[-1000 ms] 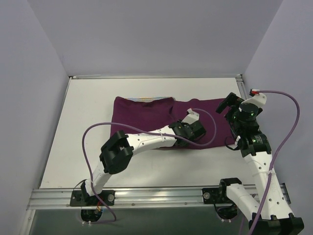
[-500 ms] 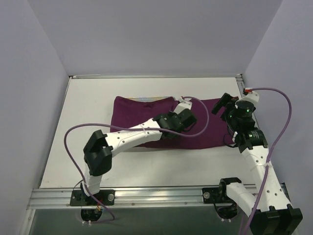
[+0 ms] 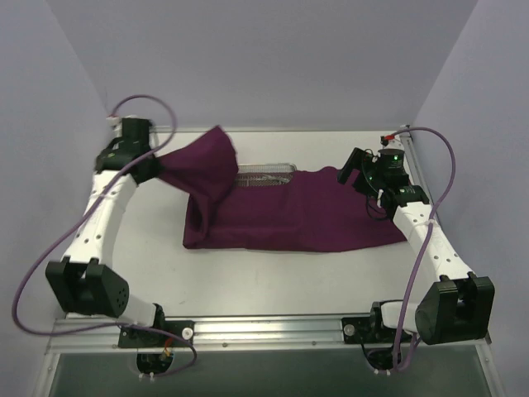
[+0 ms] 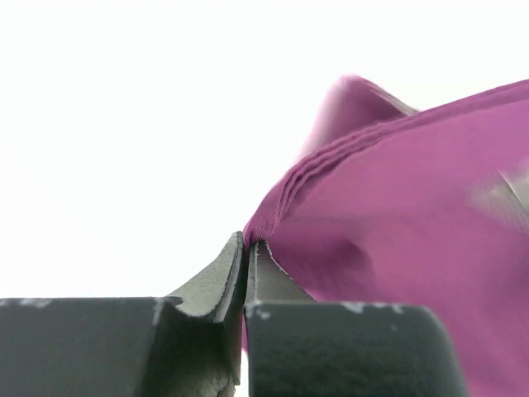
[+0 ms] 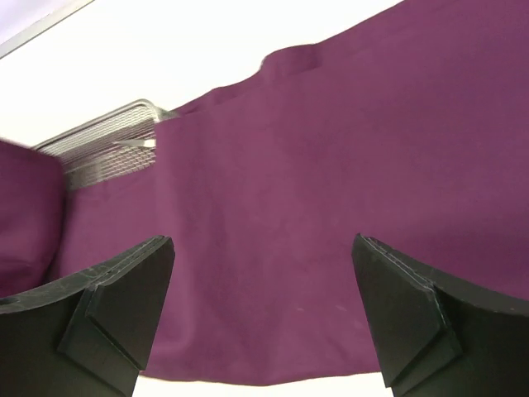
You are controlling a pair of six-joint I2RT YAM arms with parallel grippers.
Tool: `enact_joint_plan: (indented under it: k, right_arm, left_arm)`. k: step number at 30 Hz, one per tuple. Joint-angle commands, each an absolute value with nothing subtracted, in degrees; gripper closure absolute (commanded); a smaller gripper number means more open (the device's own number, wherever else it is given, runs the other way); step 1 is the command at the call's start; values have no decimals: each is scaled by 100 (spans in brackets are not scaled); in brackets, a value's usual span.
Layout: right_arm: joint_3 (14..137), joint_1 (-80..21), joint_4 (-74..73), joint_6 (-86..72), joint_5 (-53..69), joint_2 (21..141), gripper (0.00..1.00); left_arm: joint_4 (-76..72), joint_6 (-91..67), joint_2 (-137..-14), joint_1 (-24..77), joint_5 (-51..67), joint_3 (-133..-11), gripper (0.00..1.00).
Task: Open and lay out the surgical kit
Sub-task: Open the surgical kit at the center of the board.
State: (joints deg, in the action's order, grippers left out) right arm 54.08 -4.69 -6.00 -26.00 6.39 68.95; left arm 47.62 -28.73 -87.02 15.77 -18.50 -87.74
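While left gripper [image 4: 250,244] pinches cloth wrap [image 4: 397,248], right wrist view shows tray [image 5: 99,150].

A flat white tabletop [image 3: 273,281] is boxed in by plain pale lavender walls: a back wall [image 3: 264,58] beyond its far edge, a left wall [image 3: 41,149] and a right wall [image 3: 488,99]. A silver metal rail [image 3: 273,331] lines its near edge. The light is soft and even.

Top view: bright, even light, looks like from above. Table [image 3: 273,281] white, no hard glare. Shadows soft and faint. Picture sharp, but left arm blurry.
Left wrist view: background washed out to pure white. Cloth [image 4: 397,248] blurry, most at right side. Left fingers [image 4: 211,277] dark, fairly clear.
Right wrist view: table strip at top glares white. Cloth clear, tray [image 5: 99,145] bit soft. Right fingers [image 5: 124,298] dark, in shade.
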Motion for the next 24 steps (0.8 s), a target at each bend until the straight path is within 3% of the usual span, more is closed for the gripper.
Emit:
enact_joint_plan:
  k: [1, 4, 6, 7, 9, 10, 13, 14, 20, 24]
  right_arm:
    - [6299, -606, -710, -2944, 1274, 7485, 7]
    - [6907, -991, -1071, -3093, 1300, 7873, 8]
    - [7346, -1142, -1423, -3059, 1336, 8067, 8]
    - [7435, -1212, -1502, -3032, 1388, 8242, 7]
    - [7602, -1187, -1818, -2980, 1529, 8428, 7]
    - [7611, -1178, -1976, -2936, 1451, 8594, 7]
    - [7611, -1099, -2109, -2848, 1354, 8850, 6]
    - [7594, -1003, -2170, -2804, 1319, 8911, 6]
    - [7515, -668, -2373, -2532, 986, 9325, 5]
    - [7611, -571, -2391, -2321, 616, 9754, 6]
  left_arm:
    - [6045, -2681, -7736, -347, -2091, -8850, 98]
    - [6530, -2541, -7182, -1664, -2058, -8502, 95]
    - [6679, -2644, -6909, -2073, -1873, -8411, 69]
    - [6897, -2759, -6926, -2153, -2003, -8472, 49]
    - [6804, -2917, -7136, -2145, -1995, -8333, 38]
    - [6724, -2988, -7311, -2171, -1743, -8254, 26]
    - [6242, -3006, -7601, -2031, -1406, -8191, 21]
    - [6223, -2954, -7890, -1856, -1302, -8287, 13]
    - [5995, -2751, -8841, -1003, -1442, -8544, 13]
    - [5626, -2646, -9508, -862, -739, -8577, 30]
